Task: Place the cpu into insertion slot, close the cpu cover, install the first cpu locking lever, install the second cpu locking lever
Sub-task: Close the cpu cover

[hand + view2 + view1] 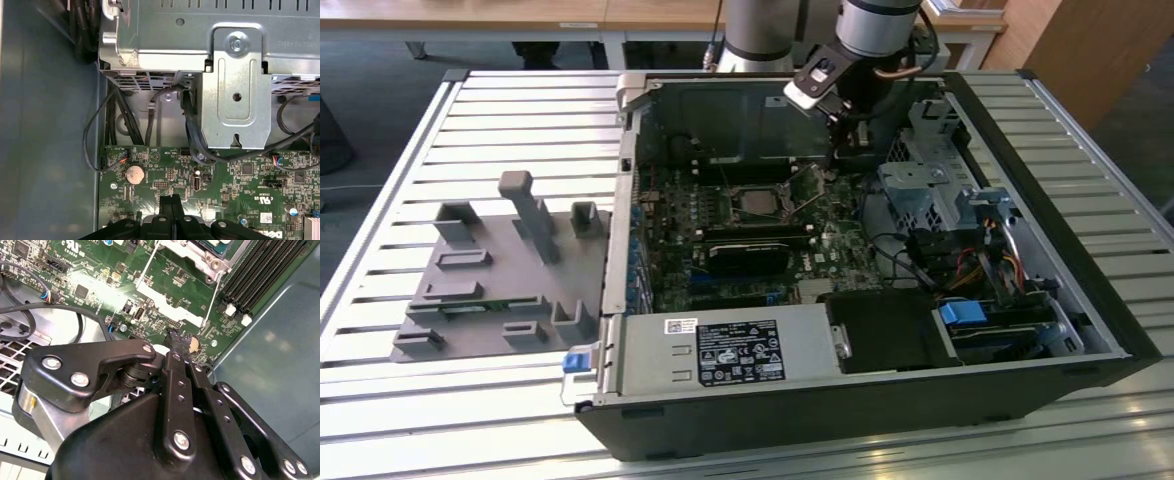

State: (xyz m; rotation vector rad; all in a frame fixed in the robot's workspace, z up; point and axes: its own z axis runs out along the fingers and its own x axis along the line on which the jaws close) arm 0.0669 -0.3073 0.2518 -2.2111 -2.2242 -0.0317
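— How's the light on your end?
— Daylight, bright on the slatted table in the exterior view; I see the computer case shadowed inside.
— Glare?
— Yes, a white patch washes out the circuit board in the second wrist view.

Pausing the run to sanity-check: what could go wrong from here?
1. The gripper, fingers shut, hangs close above the motherboard beside the coin cell; a small drift could strike it.
2. The raised CPU cover frame is just ahead of them; they might snag or bend it.
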